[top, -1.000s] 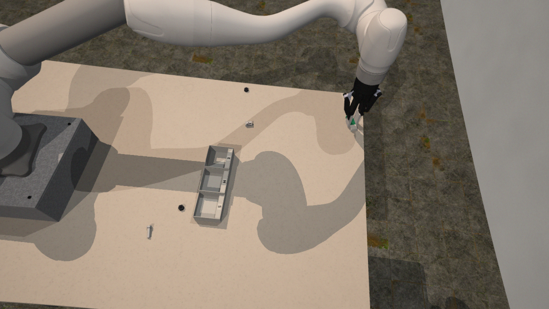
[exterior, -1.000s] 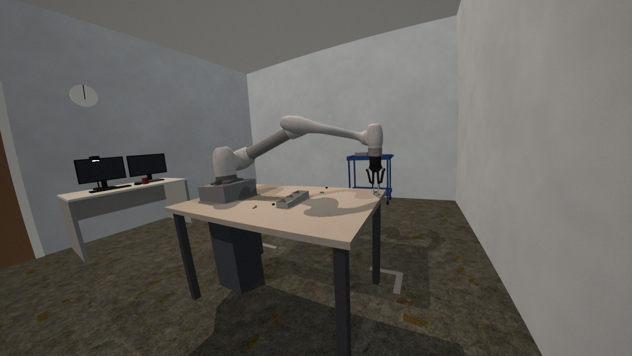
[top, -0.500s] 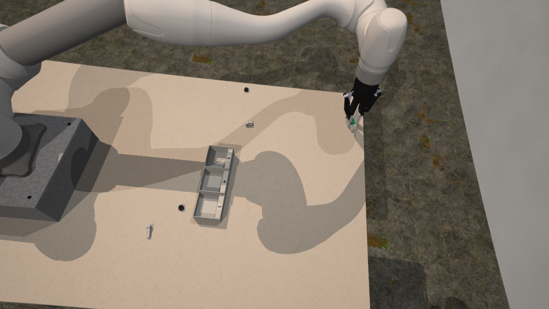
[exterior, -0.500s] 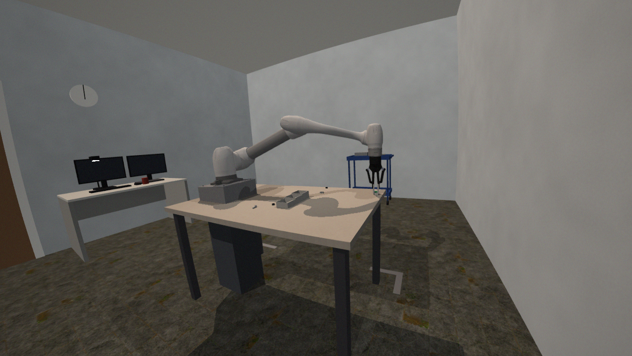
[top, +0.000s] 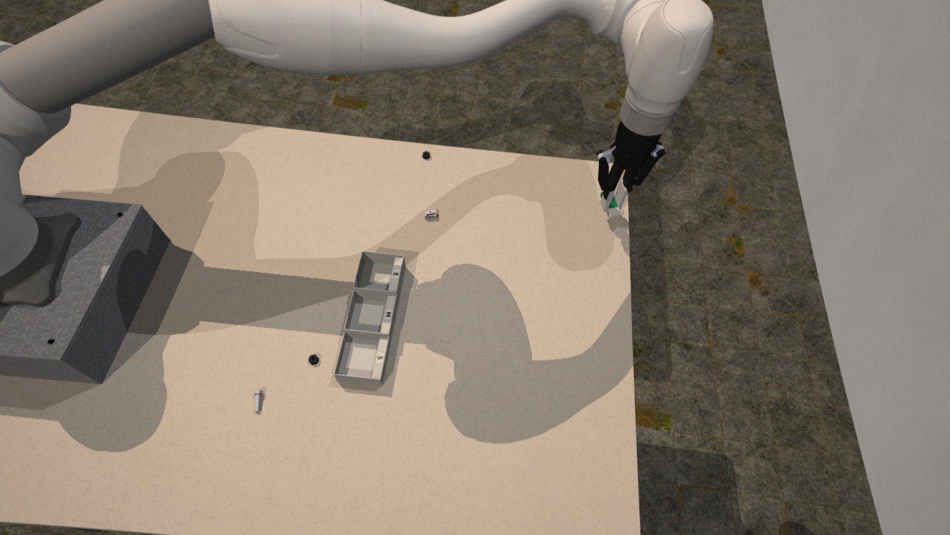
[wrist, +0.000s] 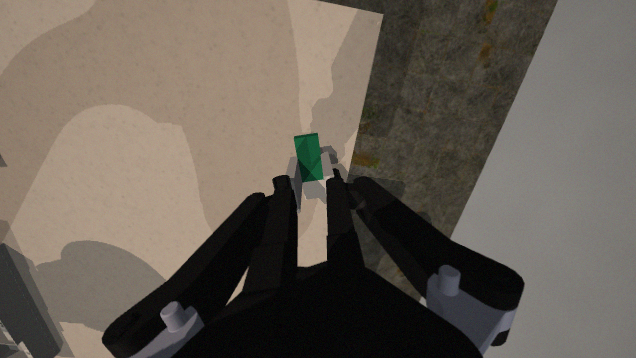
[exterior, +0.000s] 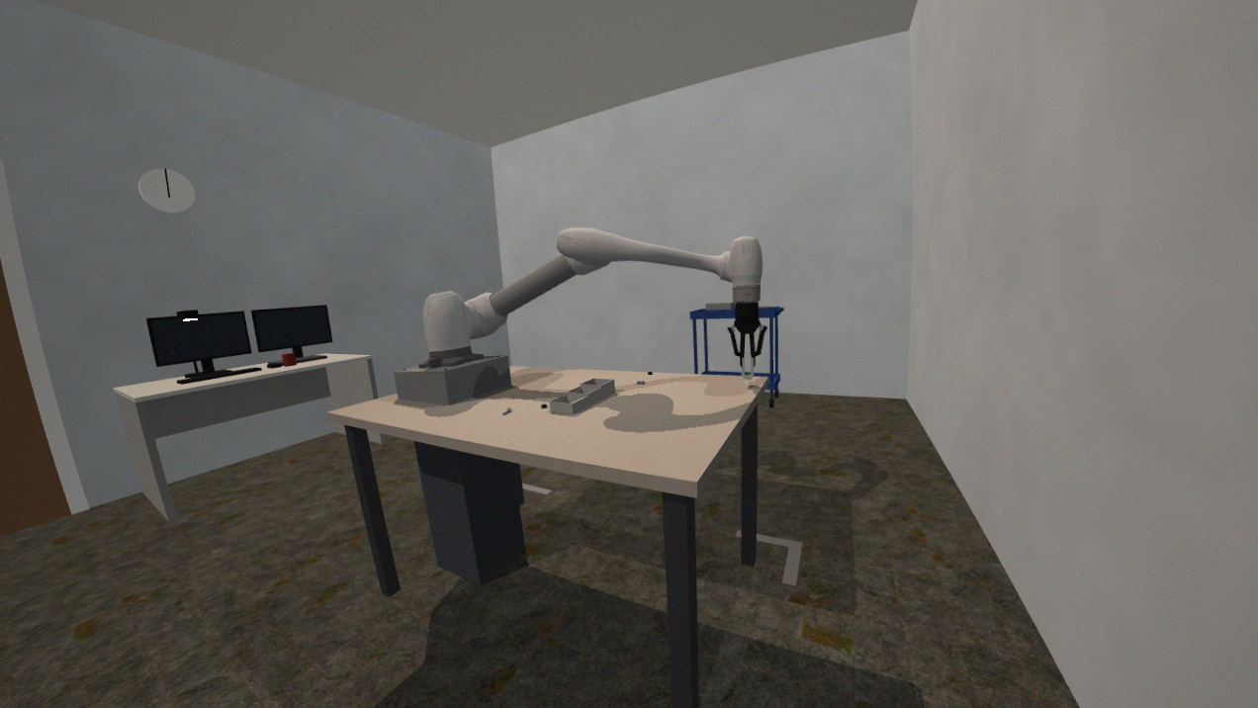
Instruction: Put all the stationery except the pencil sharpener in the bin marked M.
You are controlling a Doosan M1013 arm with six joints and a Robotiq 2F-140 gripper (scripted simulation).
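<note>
Green block (top: 613, 203) (exterior: 747, 375) (wrist: 309, 159) tight in the hand (top: 616, 199) (exterior: 747, 364) (wrist: 311, 166).

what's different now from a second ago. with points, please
The pincer (top: 615, 198) (exterior: 747, 369) (wrist: 311, 166) has risen a little, straight up as far as I can tell, lifting the green block (top: 612, 203) (exterior: 747, 374) (wrist: 308, 156) between its fingers. The fingers were already around it earlier. The bins (top: 358, 379) (exterior: 584, 404) and sharpener (top: 431, 214) (exterior: 641, 382) stayed put.
</note>
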